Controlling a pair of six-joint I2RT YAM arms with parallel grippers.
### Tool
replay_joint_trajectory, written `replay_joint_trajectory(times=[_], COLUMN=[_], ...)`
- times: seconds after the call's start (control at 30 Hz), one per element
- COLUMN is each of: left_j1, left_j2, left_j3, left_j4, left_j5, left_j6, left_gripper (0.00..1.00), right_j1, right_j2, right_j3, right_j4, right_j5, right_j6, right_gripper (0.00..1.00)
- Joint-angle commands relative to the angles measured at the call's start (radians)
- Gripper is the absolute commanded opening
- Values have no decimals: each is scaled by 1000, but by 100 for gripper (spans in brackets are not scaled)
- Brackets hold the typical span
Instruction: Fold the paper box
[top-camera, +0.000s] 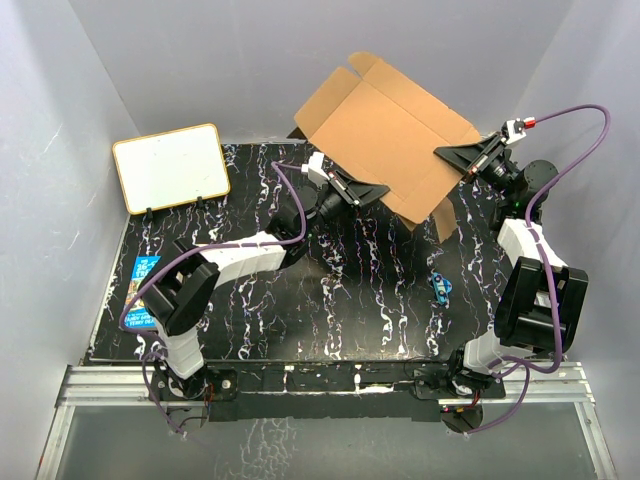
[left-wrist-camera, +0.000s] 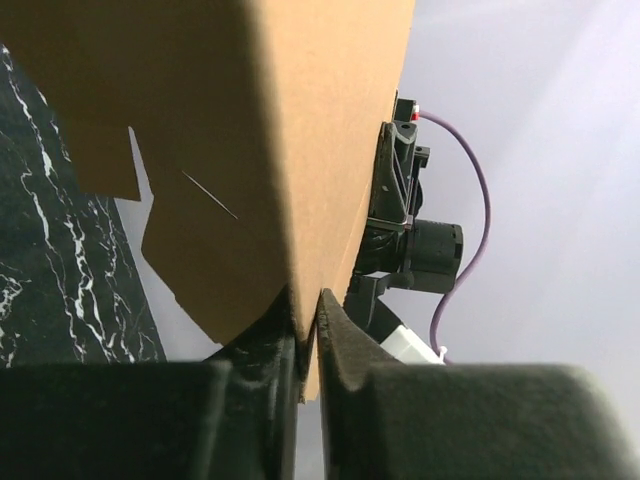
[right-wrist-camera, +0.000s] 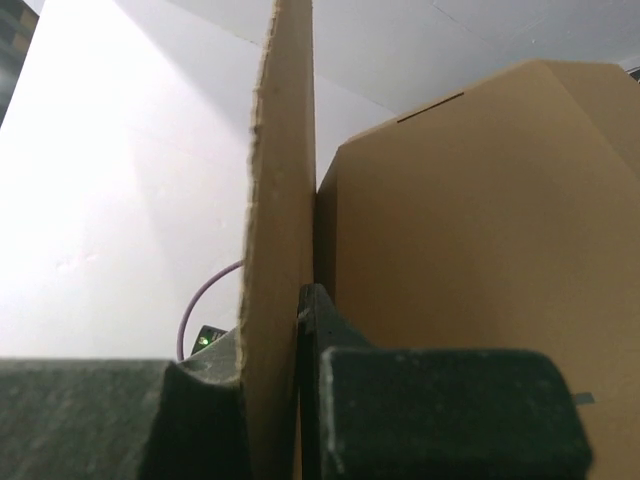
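The paper box (top-camera: 385, 135), a flat brown die-cut cardboard sheet with flaps, is held up off the table at the back, between the two arms. My left gripper (top-camera: 385, 190) is shut on its lower left edge; in the left wrist view the cardboard (left-wrist-camera: 330, 120) runs up from between the closed fingers (left-wrist-camera: 345, 340). My right gripper (top-camera: 440, 152) is shut on the sheet's right edge. In the right wrist view a cardboard edge (right-wrist-camera: 280, 200) stands clamped between the jaws, with a wide flap (right-wrist-camera: 480, 220) beside it.
A white board with a tan frame (top-camera: 170, 167) leans at the back left. A colourful book (top-camera: 140, 285) lies at the table's left edge. A small blue object (top-camera: 441, 287) lies on the black marbled table (top-camera: 300, 300) near the right arm.
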Motion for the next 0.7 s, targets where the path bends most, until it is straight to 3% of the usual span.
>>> replay_joint_trajectory(times=[0.0,0.07,0.17,0.23,0.47,0.67], left_j1=[-5,10,49,87,178,208], left_j2=[-33,-57,-106,-137,-199,-183], left_j3=[-3,-27,-85,-123,-208,-189], left_j4=[-8,-28,-40,-37,-25,-15], left_j5=[-10,-19,-33,-32,-8,24], left_j6=[22,32,45,43,29,28], left_gripper=[17,34,49,54,58,57], right_j1=[19,18,16,16,16,16], right_j2=[-50,-53,-58,-62,-68,-76], right_j3=[17,20,28,30,47,71], right_j4=[101,100,94,93,85,79], right_j5=[-21,-25,-31,-35,-55,-69], right_j6=[8,0,-21,-35,-82,-103], right_gripper=[8,8,8,8,8,8])
